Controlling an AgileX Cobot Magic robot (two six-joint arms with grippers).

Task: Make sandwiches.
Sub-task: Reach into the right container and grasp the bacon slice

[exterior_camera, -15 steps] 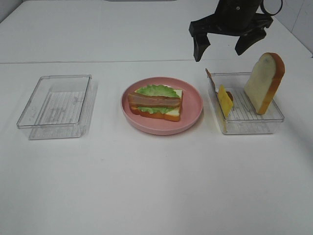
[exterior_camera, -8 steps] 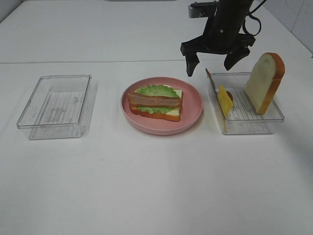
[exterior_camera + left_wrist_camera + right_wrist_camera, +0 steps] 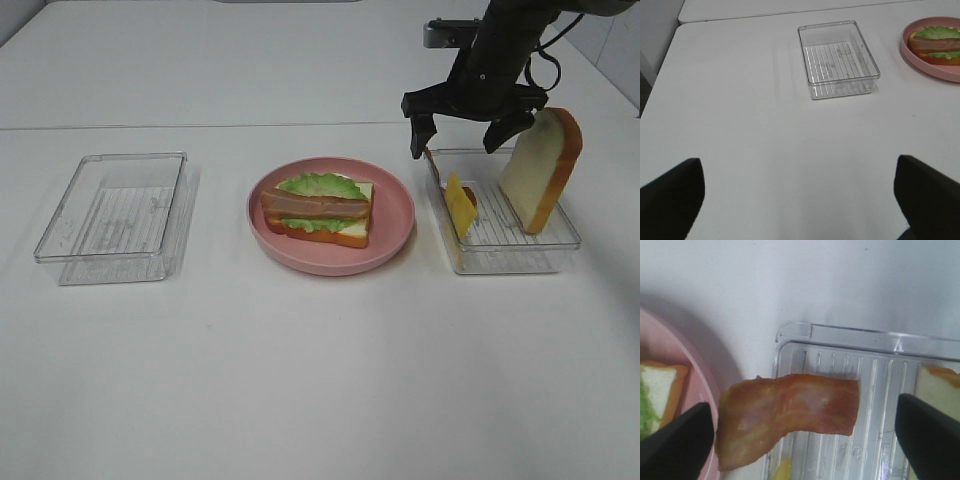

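The sandwich (image 3: 318, 208) on the pink plate (image 3: 396, 222), inward of the right pincer (image 3: 455, 148), shows bread, lettuce and bacon; cheese and a top slice look still to come. That pincer hangs wide open and empty, directly over a bacon strip (image 3: 790, 412) draped on the tray (image 3: 520, 256) wall. The cheese (image 3: 460, 205) lies below it, and the upright bread slice (image 3: 540, 170) crowds its outer finger. The left pincer (image 3: 800, 200), equally wide and empty, has bare counter (image 3: 755, 145) beneath.

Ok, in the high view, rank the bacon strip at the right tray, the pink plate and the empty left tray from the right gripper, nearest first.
1. bacon strip, just below the right gripper, right side.
2. pink plate, centre.
3. empty tray, far left.
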